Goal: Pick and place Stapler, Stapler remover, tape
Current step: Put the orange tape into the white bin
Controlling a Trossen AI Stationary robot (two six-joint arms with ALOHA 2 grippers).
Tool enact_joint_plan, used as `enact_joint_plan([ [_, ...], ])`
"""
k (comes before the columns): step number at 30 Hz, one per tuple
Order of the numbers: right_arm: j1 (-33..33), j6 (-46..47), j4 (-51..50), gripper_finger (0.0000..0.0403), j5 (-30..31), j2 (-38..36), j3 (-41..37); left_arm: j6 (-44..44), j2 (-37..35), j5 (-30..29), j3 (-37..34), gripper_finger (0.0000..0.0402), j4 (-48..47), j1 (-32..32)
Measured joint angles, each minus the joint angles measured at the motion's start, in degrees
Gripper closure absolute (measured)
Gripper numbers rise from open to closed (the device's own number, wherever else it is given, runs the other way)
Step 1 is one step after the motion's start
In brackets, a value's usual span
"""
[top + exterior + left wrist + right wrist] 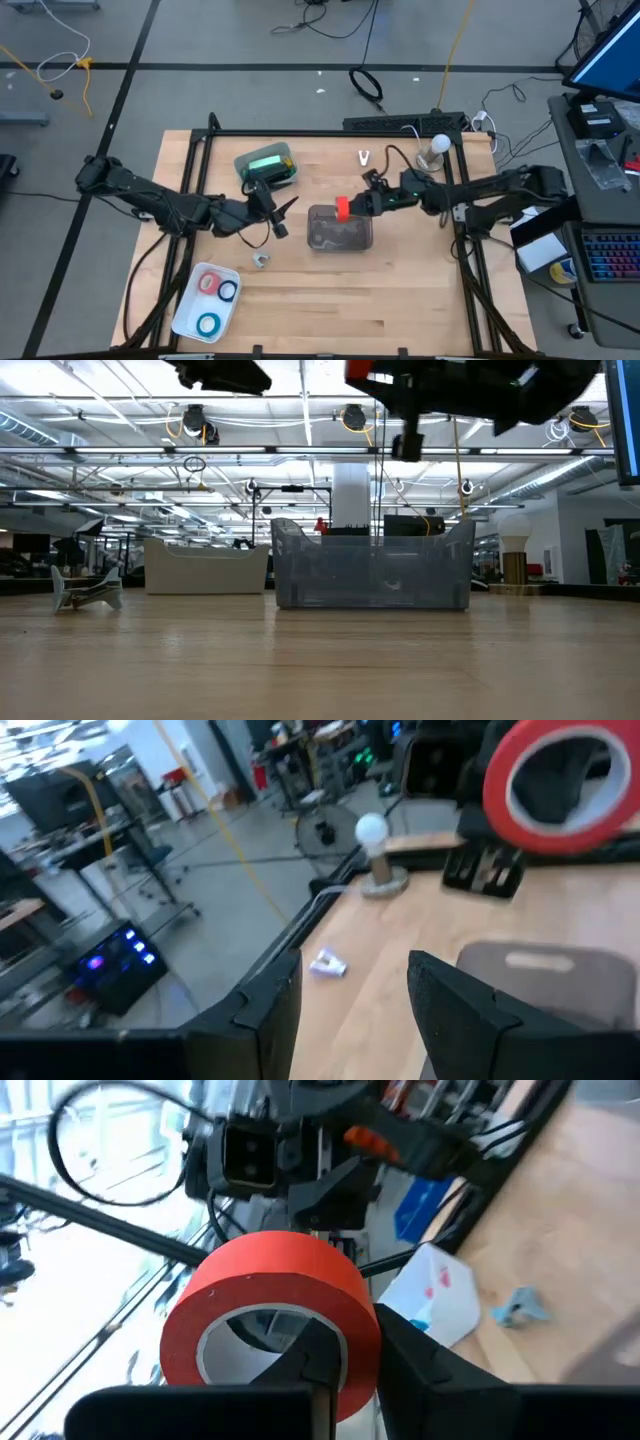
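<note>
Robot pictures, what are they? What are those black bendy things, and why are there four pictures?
The black bendy things are two robot arms at a wooden table. Each ends in a two-fingered claw. One picture looks straight down from above, one looks level across the table top, and the other two come from small cameras on the arms' wrists.

The right claw holds a roll of red tape above a clear plastic bin in the middle of the table. The left claw is open and empty, beside that bin.

Also on the table: a mint-green stapler in another clear container, a white tray with more tape rolls in red, blue and teal, and two small metal things I cannot make out.
</note>
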Motion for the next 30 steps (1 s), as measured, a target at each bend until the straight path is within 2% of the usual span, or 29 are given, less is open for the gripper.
enact_joint_plan([
  [5,-0.91,0.44,-0.01,0.0373,-6.01,5.97,6.96,2.35,0.0,5.84,0.0,0.0218,4.32,1.93],
  [9,-1.03,1.93,-0.82,0.0373,-8.28,9.95,11.12,2.43,0.0,6.29,0.0,0.0218,6.65,2.41],
  [17,-1.67,4.06,-0.93,0.0373,-8.74,15.51,15.02,6.27,0.0,11.53,0.0,0.0218,8.88,2.14],
  [30,-3.57,5.85,-0.87,0.0373,-9.92,17.75,15.89,6.15,0.0,13.39,0.0,0.0218,8.49,1.33],
])
